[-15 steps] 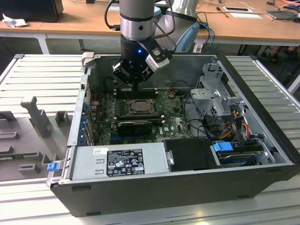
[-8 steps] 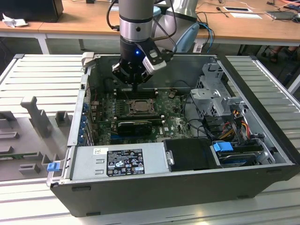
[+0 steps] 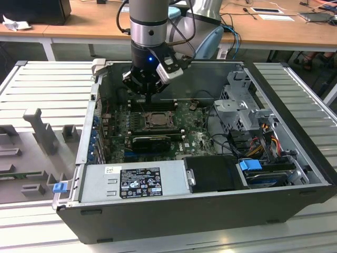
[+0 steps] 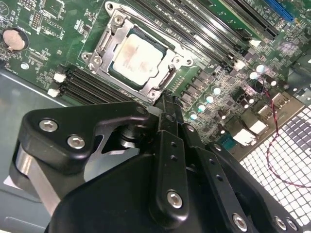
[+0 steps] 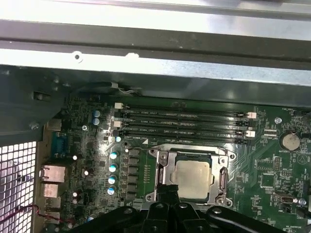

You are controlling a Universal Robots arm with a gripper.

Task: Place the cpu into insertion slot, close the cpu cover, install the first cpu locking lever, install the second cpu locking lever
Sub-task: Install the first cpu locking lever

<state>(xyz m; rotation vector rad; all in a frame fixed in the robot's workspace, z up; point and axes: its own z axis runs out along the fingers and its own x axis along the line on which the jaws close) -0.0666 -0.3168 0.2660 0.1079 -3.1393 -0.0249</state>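
cpu (image 4: 137, 55) under cpu cover (image 4: 171, 62), end effector (image 4: 166, 99) above

The arm (image 3: 149, 21) points straight down, tool (image 4: 167, 100) pinched closed.

The pale, square cpu (image 4: 138, 54) lies flat in the silver-rimmed insertion slot (image 4: 93, 58), just beyond the tip of the gripper (image 4: 166, 99). The silvery cpu cover (image 4: 170, 62) seems folded down around it.

The cpu (image 4: 137, 54) sits in the insertion slot (image 4: 92, 58), framed by the flat-lying cpu cover (image 4: 170, 68). The gripper (image 4: 166, 100), fingers (image 4: 168, 128) drawn together, hangs with its tip just beside the slot's corner.
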